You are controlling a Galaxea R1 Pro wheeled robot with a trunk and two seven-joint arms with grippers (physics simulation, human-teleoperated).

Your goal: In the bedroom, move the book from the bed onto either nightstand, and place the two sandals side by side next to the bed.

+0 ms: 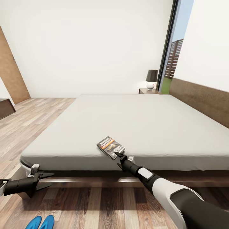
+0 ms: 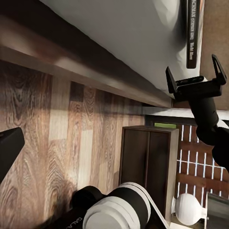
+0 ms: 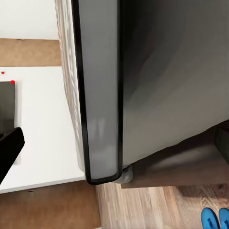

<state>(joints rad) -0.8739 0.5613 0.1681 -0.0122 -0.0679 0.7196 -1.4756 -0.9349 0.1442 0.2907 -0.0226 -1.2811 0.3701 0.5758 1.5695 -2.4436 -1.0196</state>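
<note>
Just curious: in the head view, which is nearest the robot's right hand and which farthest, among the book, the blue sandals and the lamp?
1. Book, at the right hand, on the bed's near edge.
2. Sandals, on the floor, lower left.
3. Lamp, beyond the bed's far side.

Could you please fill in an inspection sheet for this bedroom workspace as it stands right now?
Surface: bed, plain off-white mattress, wooden floor around it.
Job's things: book lying flat at the mattress's near edge; two blue sandals side by side on the floor; nightstand at the far side of the bed.
Clutter: lamp on the nightstand.
Grippers: right gripper at the book's near edge, jaws open; left gripper low by the bed frame, jaws open, empty.
Cables: nothing seen.
Surroundings: white walls, wooden headboard, tall window.
</note>
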